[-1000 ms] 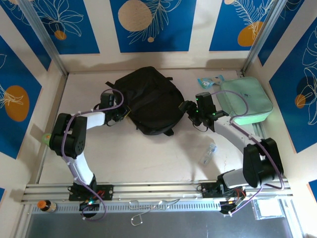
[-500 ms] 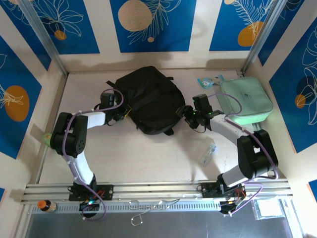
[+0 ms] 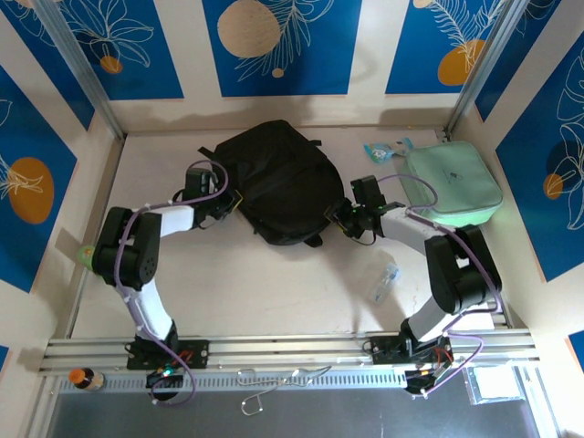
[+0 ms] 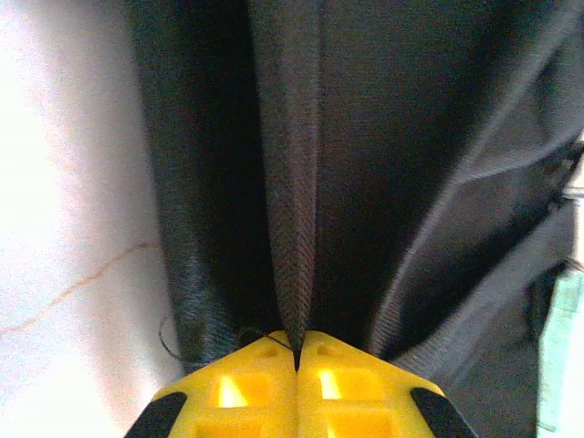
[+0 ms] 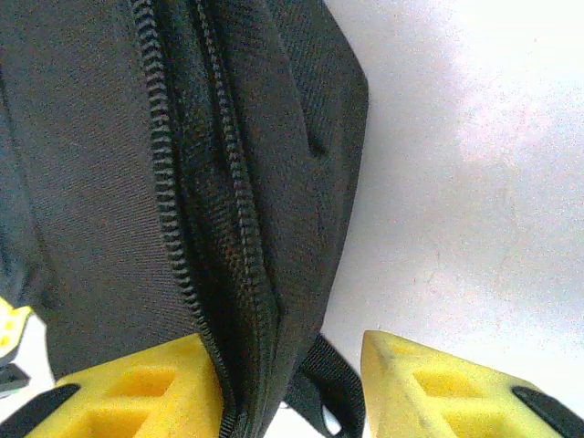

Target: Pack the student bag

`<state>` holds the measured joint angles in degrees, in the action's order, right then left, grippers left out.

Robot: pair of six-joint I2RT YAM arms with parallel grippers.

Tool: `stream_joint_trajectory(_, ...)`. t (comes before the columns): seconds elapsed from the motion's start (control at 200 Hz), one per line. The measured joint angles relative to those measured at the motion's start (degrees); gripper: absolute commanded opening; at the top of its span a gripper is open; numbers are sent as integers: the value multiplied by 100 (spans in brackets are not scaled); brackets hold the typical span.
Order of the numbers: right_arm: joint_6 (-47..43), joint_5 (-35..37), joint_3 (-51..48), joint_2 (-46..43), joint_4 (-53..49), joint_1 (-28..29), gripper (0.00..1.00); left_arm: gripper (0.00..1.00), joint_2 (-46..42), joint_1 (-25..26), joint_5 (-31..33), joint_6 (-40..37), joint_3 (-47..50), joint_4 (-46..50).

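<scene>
Note left claw [image 4: 297, 351] newly clenched on strap [image 4: 287, 182] of black backpack [image 3: 278, 182]; right claw [image 5: 287, 354] advanced, partly closed, astride zipper [image 5: 169, 182] for opening.

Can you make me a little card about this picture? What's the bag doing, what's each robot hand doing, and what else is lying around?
bag: black student bag, lying flat on the table
zip: looks open along the edge seen from the right wrist
left gripper: jaws shut, pinching a black strap of the bag
right gripper: jaws open, one on each side of the bag's zipped edge
other things: mint-green zip case right of the bag; small clear bottle lying nearer the arms
packed so far: case and bottle are outside the bag
</scene>
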<state>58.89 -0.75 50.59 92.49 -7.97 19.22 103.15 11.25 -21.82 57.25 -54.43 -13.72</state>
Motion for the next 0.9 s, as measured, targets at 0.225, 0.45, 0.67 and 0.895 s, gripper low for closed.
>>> stream_joint_trajectory(0.225,-468,-173,658,807,90,-173,35,0,-1003,2,-164,-50,199,11)
stream_joint_trajectory(0.45,-1252,-278,2124,1967,42,-352,36,0,-1325,59,-221,96,466,57)
stream_joint_trajectory(0.67,-1843,-321,2535,2114,-188,-570,64,0,-1353,192,-221,96,555,109)
stream_joint_trajectory(0.895,-2114,-66,2076,640,-992,-785,71,0,-1353,214,-214,96,557,83)
